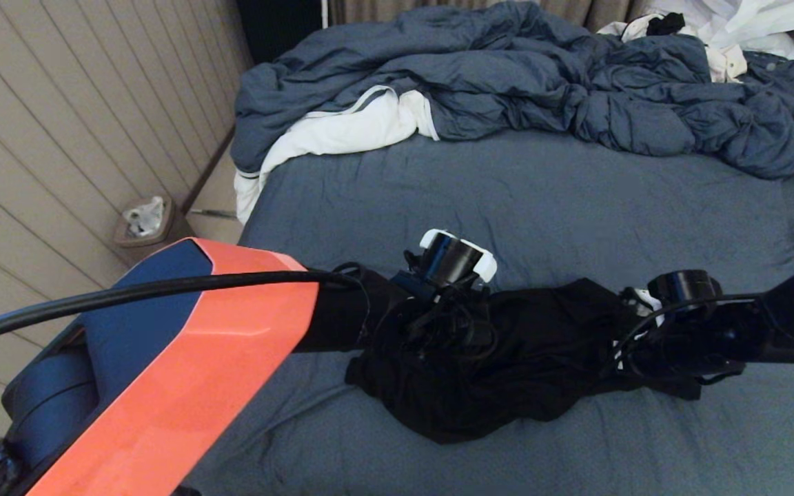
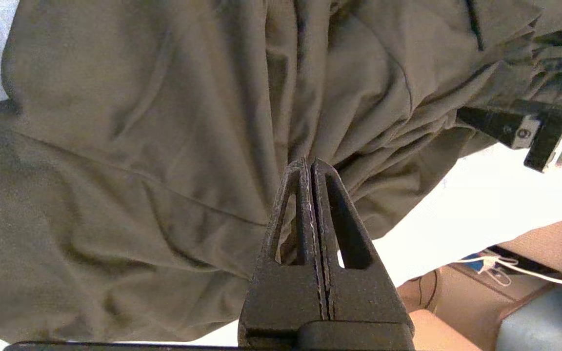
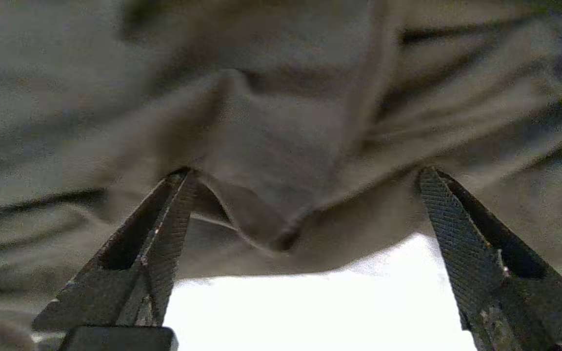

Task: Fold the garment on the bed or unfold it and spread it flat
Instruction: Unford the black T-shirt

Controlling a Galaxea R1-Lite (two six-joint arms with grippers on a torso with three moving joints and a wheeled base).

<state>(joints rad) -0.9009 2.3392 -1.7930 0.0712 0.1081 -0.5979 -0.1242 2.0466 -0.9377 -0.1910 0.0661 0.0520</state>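
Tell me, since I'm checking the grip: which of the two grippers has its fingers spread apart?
The right gripper: its fingers stand wide at the crumpled black knit T-shirt. The left gripper has its fingers pressed together.

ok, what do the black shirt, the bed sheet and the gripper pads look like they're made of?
Black shirt: soft matte knit, probably cotton jersey; it drapes in loose folds, no sheen.
Bed sheet: slate-blue woven cloth, matte, fine creases; likely cotton, can't confirm.
Right gripper pads: dark, cross-hatched grip texture, rubber or textured plastic.
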